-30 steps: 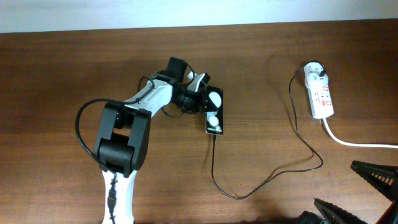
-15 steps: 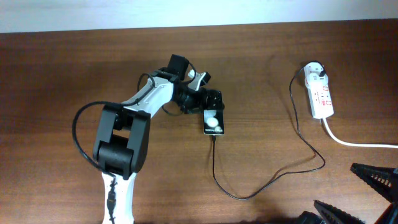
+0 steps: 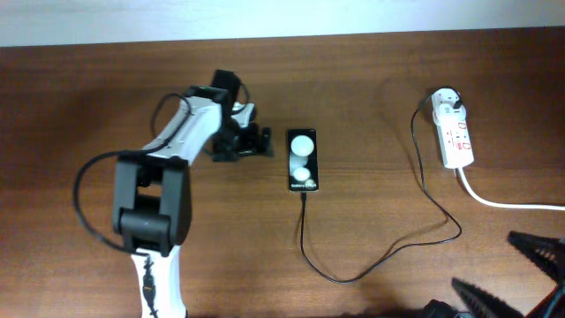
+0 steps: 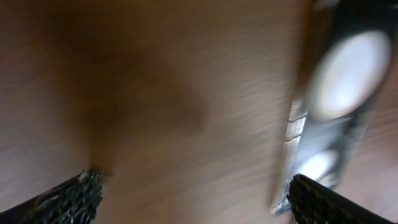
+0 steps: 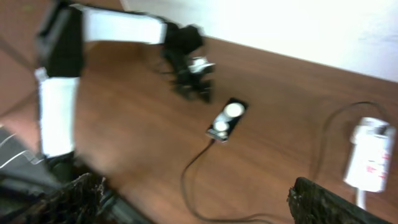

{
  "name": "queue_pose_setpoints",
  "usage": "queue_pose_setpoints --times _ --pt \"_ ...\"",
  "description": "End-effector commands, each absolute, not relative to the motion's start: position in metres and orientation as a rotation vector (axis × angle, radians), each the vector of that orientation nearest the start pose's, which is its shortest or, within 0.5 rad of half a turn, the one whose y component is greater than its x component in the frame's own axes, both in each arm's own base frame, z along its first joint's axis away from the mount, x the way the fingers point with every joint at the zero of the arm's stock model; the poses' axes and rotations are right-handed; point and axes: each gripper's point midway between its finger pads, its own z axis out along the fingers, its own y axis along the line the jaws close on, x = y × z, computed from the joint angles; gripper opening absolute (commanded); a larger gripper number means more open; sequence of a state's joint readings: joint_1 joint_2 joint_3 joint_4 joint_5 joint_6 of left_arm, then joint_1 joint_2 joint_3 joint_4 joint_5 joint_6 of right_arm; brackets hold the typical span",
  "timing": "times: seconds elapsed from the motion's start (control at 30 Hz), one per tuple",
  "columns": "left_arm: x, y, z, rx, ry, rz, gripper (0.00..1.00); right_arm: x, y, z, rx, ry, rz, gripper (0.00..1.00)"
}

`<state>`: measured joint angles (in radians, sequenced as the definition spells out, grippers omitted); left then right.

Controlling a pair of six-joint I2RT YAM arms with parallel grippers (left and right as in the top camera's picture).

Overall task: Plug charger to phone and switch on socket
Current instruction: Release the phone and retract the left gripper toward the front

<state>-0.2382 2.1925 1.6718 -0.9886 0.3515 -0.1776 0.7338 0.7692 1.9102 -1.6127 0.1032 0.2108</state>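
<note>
The black phone [image 3: 302, 160] lies flat on the wooden table, two white circles on its screen. The thin black charger cable [image 3: 340, 279] runs from the phone's near end in a loop to the adapter [image 3: 446, 99] sitting in the white socket strip [image 3: 458, 140]. My left gripper [image 3: 263, 141] stands open just left of the phone, apart from it. In the left wrist view, bare wood lies between the open fingers [image 4: 68, 199], and the blurred phone [image 4: 339, 99] is at the right. My right gripper [image 3: 510, 274] is open at the near right corner, holding nothing.
A thick white cord [image 3: 508, 203] leaves the socket toward the right edge. The right wrist view shows the left arm [image 5: 118, 28], the phone [image 5: 227, 119], the cable [image 5: 186, 180] and the socket [image 5: 369, 162] from afar. A pale wall borders the table's far edge.
My left gripper has opened, let go of the phone and drawn back to the left. The phone now lies straight and flat. The right arm has barely moved.
</note>
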Motion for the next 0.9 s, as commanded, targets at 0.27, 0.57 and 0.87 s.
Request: queue_pose_setpoints --times 0.27,0.57,0.87 --pt "0.334 -0.082 0.322 0.074 2.469 -0.307 0.99 0.104 0.024 0.437 -0.329 2.004 0.289 0.99" --pt "0.200 -0.058 0.444 0.098 2.001 -0.347 0.99 0.105 0.025 0.441 -0.324 1.992 0.298 0.99" --pt "0.066 -0.034 0.465 0.109 1.723 -0.362 0.99 0.123 0.042 0.443 -0.313 1.961 0.319 0.99"
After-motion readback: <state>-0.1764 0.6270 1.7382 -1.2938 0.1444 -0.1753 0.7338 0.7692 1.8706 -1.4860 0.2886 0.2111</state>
